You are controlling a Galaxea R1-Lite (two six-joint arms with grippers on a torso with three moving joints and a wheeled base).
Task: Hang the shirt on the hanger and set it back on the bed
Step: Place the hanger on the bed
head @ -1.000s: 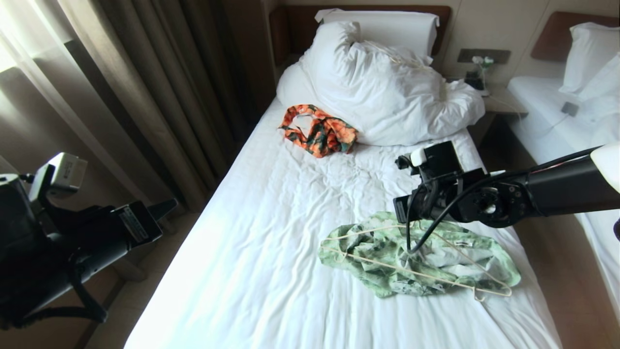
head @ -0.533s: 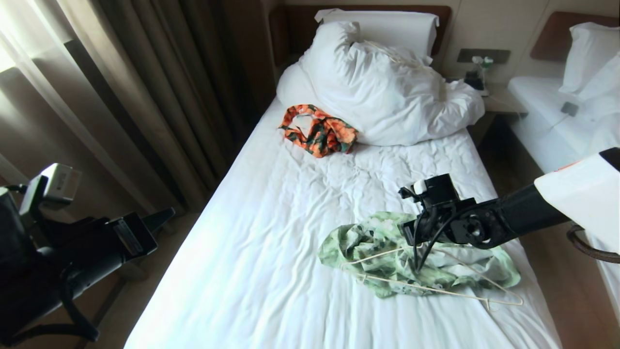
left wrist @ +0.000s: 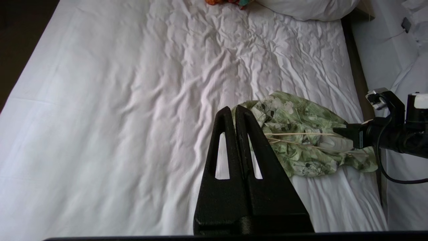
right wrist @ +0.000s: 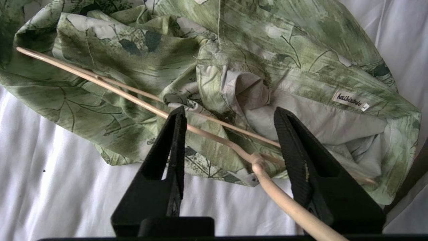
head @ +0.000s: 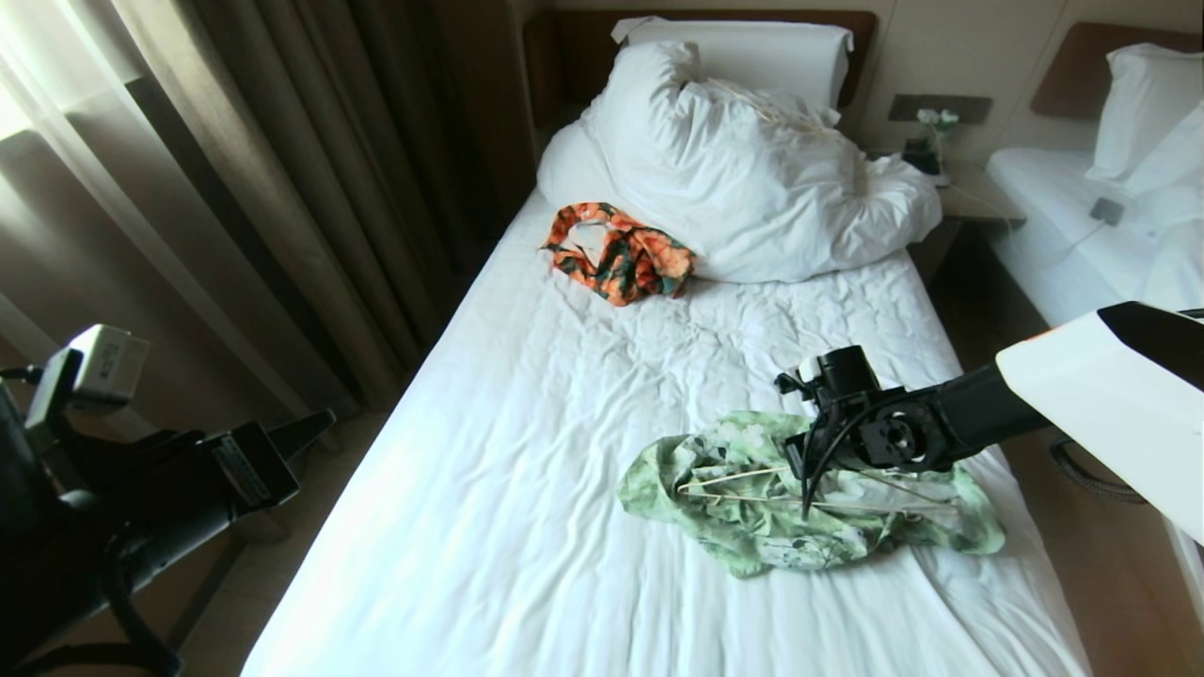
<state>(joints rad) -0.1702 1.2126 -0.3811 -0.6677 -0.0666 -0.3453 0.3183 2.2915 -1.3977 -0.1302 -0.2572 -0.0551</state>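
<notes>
The pale green leaf-print shirt point(head: 752, 527) lies crumpled on the bed's white sheet point(head: 527, 451), near its right side. The cream wire hanger point(head: 743, 478) rests on top of it, and its white neck label point(right wrist: 350, 100) shows. My right gripper point(right wrist: 229, 113) hovers low over the shirt's middle, open. The hanger's twisted neck point(right wrist: 257, 159) and hook run between the jaws, close against one finger. My left gripper point(left wrist: 234, 110) is shut and empty, held off the bed's left side with its tips pointing toward the shirt point(left wrist: 301, 134).
An orange-and-green floral garment point(head: 621, 252) lies near the bunched duvet point(head: 752, 179) and pillow point(head: 752, 47) at the headboard. Curtains point(head: 235, 169) hang along the left. A nightstand point(head: 969, 197) and a second bed point(head: 1082, 207) stand on the right.
My right arm came down toward the shirt and its jaws went from shut to open. The hanger shifted on the shirt and now shows narrower. The left arm barely moved.
</notes>
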